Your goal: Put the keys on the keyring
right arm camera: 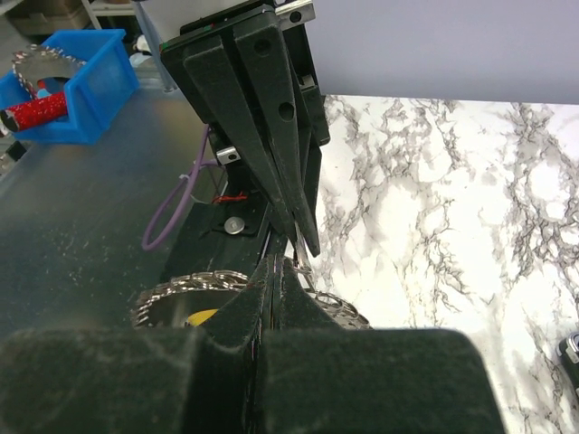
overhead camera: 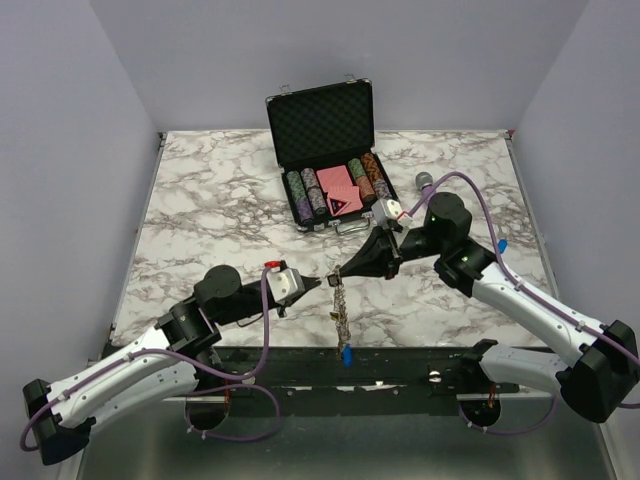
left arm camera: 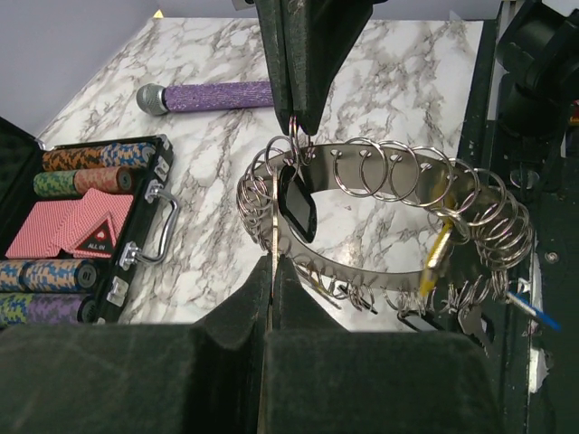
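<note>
Keyring (left arm camera: 409,174): shiny steel band fringed w/ thin wire loops, hanging btwn both hands at the marbled bench (left arm camera: 380,72) near edge. We see left hand (left arm camera: 271,271) clamped on a thin loop, right hand (left arm camera: 297,122) pinching a top loop. Glossy black key (left arm camera: 297,206) dangles just beside them; yellow key (left arm camera: 438,251), blue key (left arm camera: 532,312) farther round.

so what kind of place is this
Probably a robot lab test cell: a left arm and right arm work at a marble-print table boxed in by plain walls, with a blue parts bin on a metal bench.
</note>
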